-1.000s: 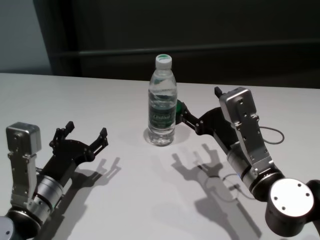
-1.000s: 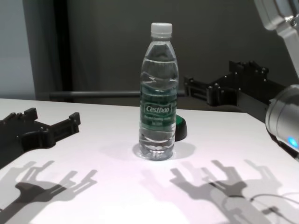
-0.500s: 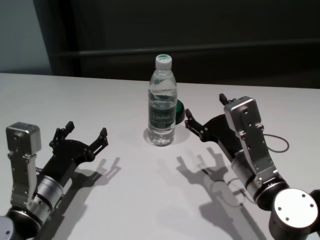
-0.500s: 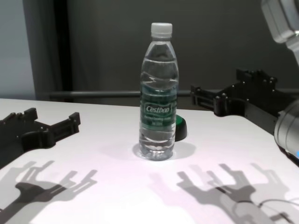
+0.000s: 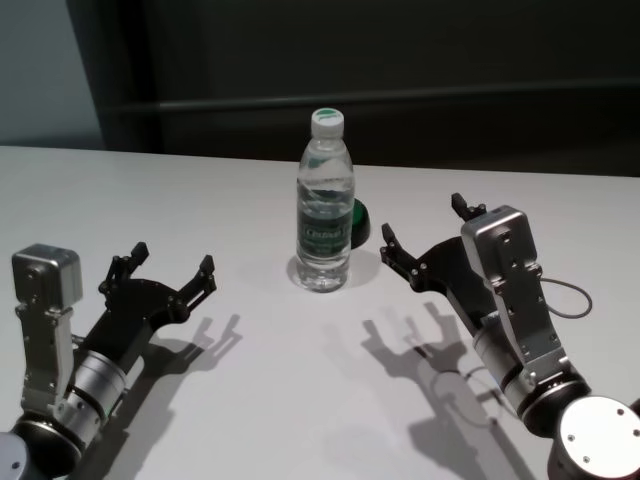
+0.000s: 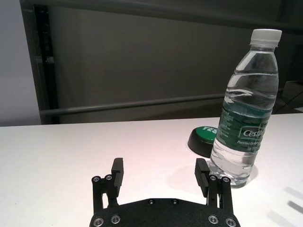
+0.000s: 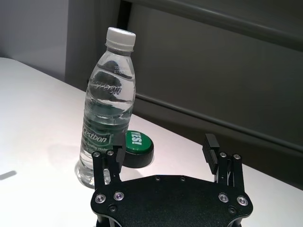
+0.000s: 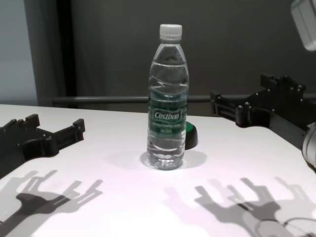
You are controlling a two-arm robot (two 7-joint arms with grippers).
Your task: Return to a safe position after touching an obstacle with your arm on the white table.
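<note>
The obstacle, a clear water bottle (image 5: 325, 215) with a white cap and green label, stands upright mid-table on the white table (image 5: 250, 370). It also shows in the chest view (image 8: 168, 108), the left wrist view (image 6: 244, 109) and the right wrist view (image 7: 106, 109). My right gripper (image 5: 422, 220) is open and empty, to the right of the bottle and apart from it; it also shows in the chest view (image 8: 239, 88) and in its own wrist view (image 7: 163, 146). My left gripper (image 5: 173, 257) is open and empty, low over the table at the near left.
A small low green-and-black object (image 5: 357, 222) sits just behind and right of the bottle, and shows in the chest view (image 8: 190, 136). A thin cable (image 5: 565, 295) loops beside my right forearm. A dark wall and rail lie beyond the table's far edge.
My right gripper has drawn back from beside the bottle, to the right and toward me. The bottle still stands upright in place. The left arm has not moved.
</note>
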